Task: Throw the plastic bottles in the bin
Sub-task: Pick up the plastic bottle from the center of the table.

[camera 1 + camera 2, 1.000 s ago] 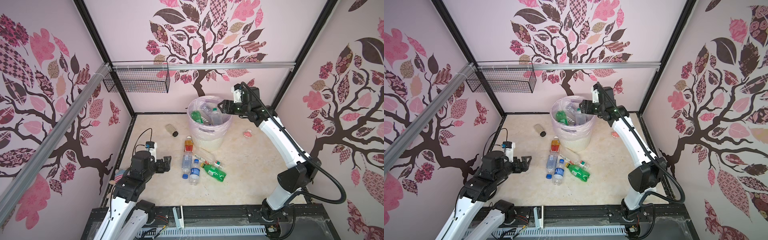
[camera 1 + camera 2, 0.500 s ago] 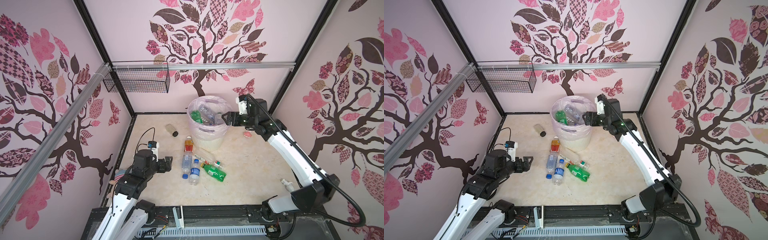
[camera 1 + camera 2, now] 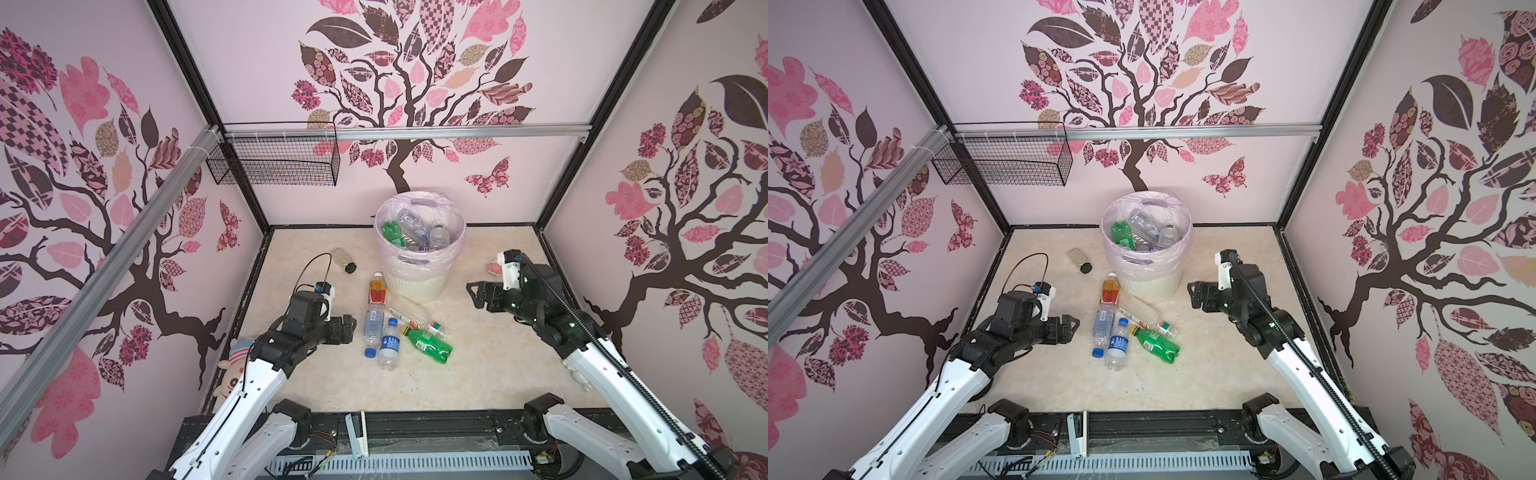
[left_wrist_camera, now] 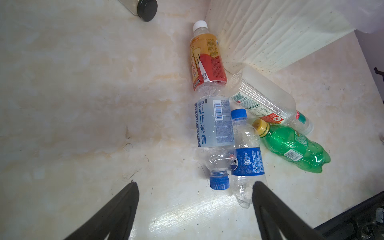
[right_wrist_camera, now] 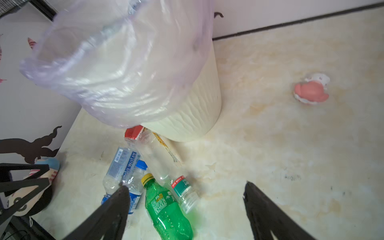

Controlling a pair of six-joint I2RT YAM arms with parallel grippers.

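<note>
In both top views the right gripper (image 3: pixel 473 294) is no longer above the bin (image 3: pixel 415 286). A second ago it hung over the rim, and now it has come back and down to the right of the bin, with its jaws wide and nothing between them. Several bottles (image 3: pixel 409 235) lie inside the bin. I judge that one more was just dropped in, so this arm is free for the next one. The left gripper (image 3: pixel 352 328) has moved only a little. It waits low, also wide and empty, just beside the five bottles that lie in a cluster on the floor (image 3: pixel 490 374) in front of the bin. Among them the orange-red bottle (image 3: pixel 378 291) is just beside the base of the bin. In the left wrist view the fingers (image 4: pixel 124 207) stand far apart. The blue-capped bottle (image 4: pixel 214 128) points its cap toward them, and the green bottle (image 4: pixel 291 147) lies at the far side of the cluster. In the right wrist view the open jaws face the same cluster from the other side. Here the green bottle (image 5: pixel 166 207) and a clear bottle (image 5: pixel 164 166) are closest, and a pink toy (image 5: pixel 310 91) lies well apart. Five bottles are still to go, and it seems either arm could take the next.
</note>
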